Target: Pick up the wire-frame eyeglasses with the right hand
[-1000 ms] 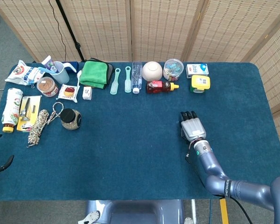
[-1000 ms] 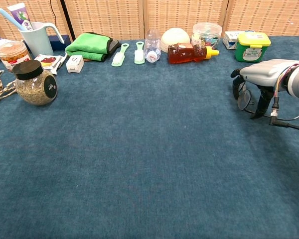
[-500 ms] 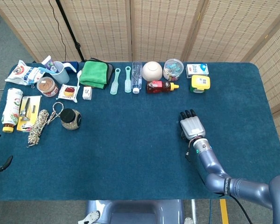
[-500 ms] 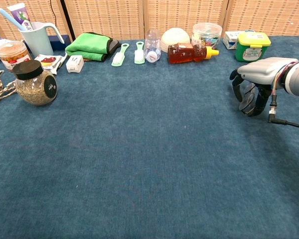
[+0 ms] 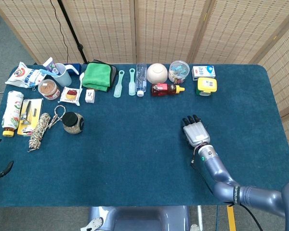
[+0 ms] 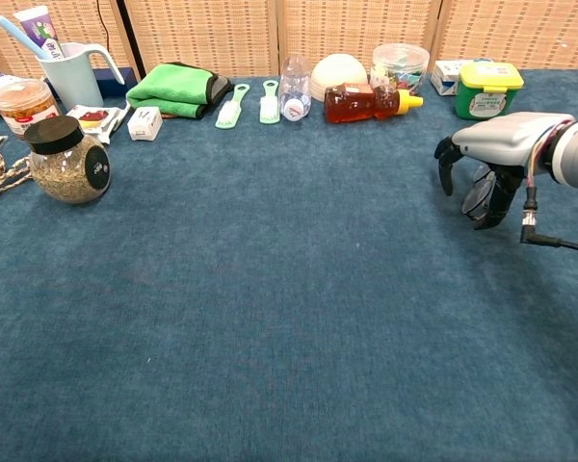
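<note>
In the head view, our right hand sits palm-down over the blue cloth of the table, right of the middle and well clear of the row of goods along the far edge. The fingers point away from us toward the yellow box and the honey bottle. The glasses are hidden under the hand here, so this view tells us nothing of how they lie. The left hand shows only as dark tips at the left border; we cannot tell whether it is open or closed. The right hand is by far the nearer.

In the chest view, the right hand hangs above the cloth with its fingers curled downward. Under the palm a round lens of the glasses shows, beside the thumb with a gap to the fingers and apparently on the cloth. We judge them not gripped. The frame seems to rest below the palm with the lens facing roughly toward us, but the temples are too thin to make out, so we cannot fix its long axis.
</note>
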You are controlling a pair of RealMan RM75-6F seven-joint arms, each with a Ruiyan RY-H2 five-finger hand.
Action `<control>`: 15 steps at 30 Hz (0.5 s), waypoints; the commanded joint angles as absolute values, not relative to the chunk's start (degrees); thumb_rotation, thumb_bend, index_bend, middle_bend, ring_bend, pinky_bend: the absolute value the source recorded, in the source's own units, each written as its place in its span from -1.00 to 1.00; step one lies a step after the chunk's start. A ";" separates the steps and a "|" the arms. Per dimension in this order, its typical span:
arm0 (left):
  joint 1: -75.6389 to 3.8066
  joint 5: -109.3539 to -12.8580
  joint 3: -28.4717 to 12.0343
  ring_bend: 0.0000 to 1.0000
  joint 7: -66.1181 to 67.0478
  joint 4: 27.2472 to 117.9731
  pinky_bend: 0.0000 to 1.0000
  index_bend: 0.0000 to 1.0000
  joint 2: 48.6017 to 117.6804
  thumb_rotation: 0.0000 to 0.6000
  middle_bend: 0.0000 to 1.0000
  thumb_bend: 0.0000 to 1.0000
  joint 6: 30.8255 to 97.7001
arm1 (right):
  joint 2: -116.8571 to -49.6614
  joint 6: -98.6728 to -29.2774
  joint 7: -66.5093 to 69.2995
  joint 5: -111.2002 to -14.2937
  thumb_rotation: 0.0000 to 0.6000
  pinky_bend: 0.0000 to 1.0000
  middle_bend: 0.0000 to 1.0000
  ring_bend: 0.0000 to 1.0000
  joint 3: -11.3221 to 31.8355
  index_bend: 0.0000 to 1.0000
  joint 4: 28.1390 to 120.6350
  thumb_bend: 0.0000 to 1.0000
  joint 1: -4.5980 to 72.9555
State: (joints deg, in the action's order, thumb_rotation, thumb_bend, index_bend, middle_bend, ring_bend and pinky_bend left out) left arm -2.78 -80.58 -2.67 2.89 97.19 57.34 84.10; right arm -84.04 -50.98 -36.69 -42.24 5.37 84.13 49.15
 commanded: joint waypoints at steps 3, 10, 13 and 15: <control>-2.70 -80.59 -2.66 -0.91 2.69 97.12 -0.84 -0.60 57.35 -0.07 -0.97 -0.50 84.18 | -81.10 -51.29 -33.28 -43.95 1.00 -0.96 -0.84 -0.93 6.80 -0.44 87.79 -0.57 48.44; -2.56 -80.80 -2.57 -0.91 2.17 96.95 -0.84 -0.60 57.49 -0.07 -0.97 -0.50 84.30 | -77.31 -49.98 -26.23 -48.47 1.00 -0.75 -0.76 -0.83 7.71 -0.40 91.11 -0.57 46.64; -2.55 -80.87 -2.57 -0.91 2.12 96.89 -0.84 -0.60 57.52 -0.07 -0.97 -0.50 84.34 | -76.92 -49.55 -25.95 -49.03 1.00 -0.71 -0.72 -0.82 7.18 -0.34 91.20 -0.57 46.49; -2.54 -80.96 -2.57 -0.91 2.07 96.87 -0.84 -0.60 57.49 -0.07 -0.97 -0.50 84.40 | -76.74 -49.28 -26.06 -49.21 1.00 -0.71 -0.71 -0.82 6.57 -0.33 91.21 -0.57 46.35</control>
